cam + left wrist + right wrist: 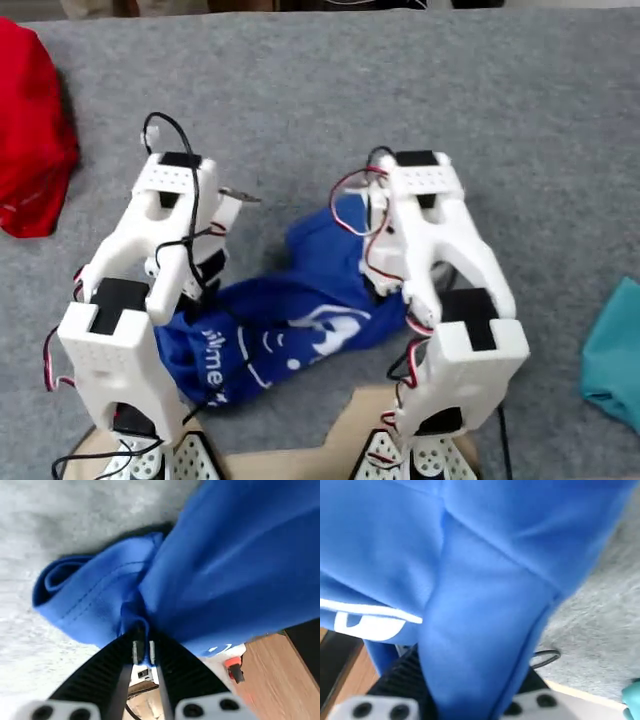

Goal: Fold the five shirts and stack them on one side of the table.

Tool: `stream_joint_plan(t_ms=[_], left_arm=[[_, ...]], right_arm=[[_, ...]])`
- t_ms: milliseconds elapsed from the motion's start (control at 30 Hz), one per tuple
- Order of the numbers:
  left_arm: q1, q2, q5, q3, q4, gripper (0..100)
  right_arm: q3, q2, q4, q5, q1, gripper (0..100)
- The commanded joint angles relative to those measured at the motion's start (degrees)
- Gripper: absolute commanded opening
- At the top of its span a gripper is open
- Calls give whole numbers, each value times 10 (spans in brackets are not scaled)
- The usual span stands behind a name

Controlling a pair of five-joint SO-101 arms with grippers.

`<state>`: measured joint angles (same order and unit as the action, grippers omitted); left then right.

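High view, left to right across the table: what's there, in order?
red shirt → left arm → blue shirt → right arm → teal shirt

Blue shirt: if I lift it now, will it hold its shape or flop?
Probably floppy: the blue shirt lies bunched and creased, folding where the left gripper pinches it. Likely light: a small pinch gathers it. It may drag on the fuzzy gray table.
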<state>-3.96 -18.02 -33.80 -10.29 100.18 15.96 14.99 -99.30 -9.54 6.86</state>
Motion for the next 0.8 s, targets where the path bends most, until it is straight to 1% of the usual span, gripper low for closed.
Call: stream_joint_plan(t_ms=[0, 233, 367, 433, 500, 667, 767], left_arm=[[-6, 33, 12, -4, 5, 20], [-6, 33, 16, -4, 5, 20], [-6, 32, -13, -5, 4, 22], [-6, 33, -3, 3, -4, 24], [-4, 33, 20, 21, -4, 29], [-2, 33, 59, 69, -4, 148], [0, 33, 108, 116, -4, 197]], right_arm=[[33, -35, 5, -31, -36, 5], [72, -36, 2, -77, -73, 21], [65, -36, -17, -76, -70, 130], [49, -36, -28, -76, -64, 178], [35, -41, -28, -76, -64, 205], [2, -98, -30, -76, -61, 227], [-9, -150, -31, -76, -63, 263]])
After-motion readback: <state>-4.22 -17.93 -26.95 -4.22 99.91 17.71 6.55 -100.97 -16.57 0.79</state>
